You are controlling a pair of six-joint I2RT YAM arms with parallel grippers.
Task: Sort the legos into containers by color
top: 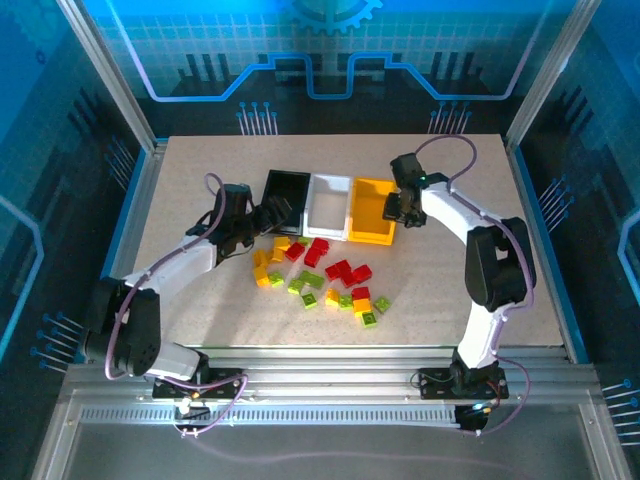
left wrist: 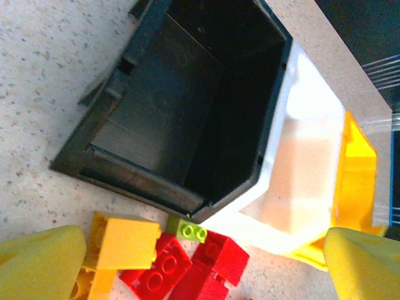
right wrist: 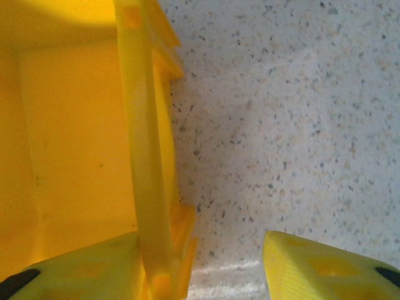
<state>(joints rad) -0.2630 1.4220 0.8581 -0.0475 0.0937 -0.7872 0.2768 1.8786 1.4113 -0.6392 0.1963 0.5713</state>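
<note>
The black bin (top: 285, 199), white bin (top: 328, 206) and yellow bin (top: 372, 210) stand in a row at mid-table. Red, yellow-orange and lime legos (top: 322, 281) lie scattered in front of them. My left gripper (top: 262, 216) hovers open at the black bin's near left corner. In the left wrist view the black bin (left wrist: 187, 106) looks empty, and a yellow brick (left wrist: 128, 242), a small lime brick (left wrist: 188, 230) and red bricks (left wrist: 206, 265) lie between the fingers. My right gripper (right wrist: 206, 269) is closing and straddles the yellow bin's right wall (right wrist: 145, 156), one finger inside, one outside.
The speckled tabletop (top: 200, 170) has free room left of the black bin and right of the yellow bin. The white bin (left wrist: 300, 156) and yellow bin (left wrist: 356, 169) sit tight against each other. Metal frame rails border the table.
</note>
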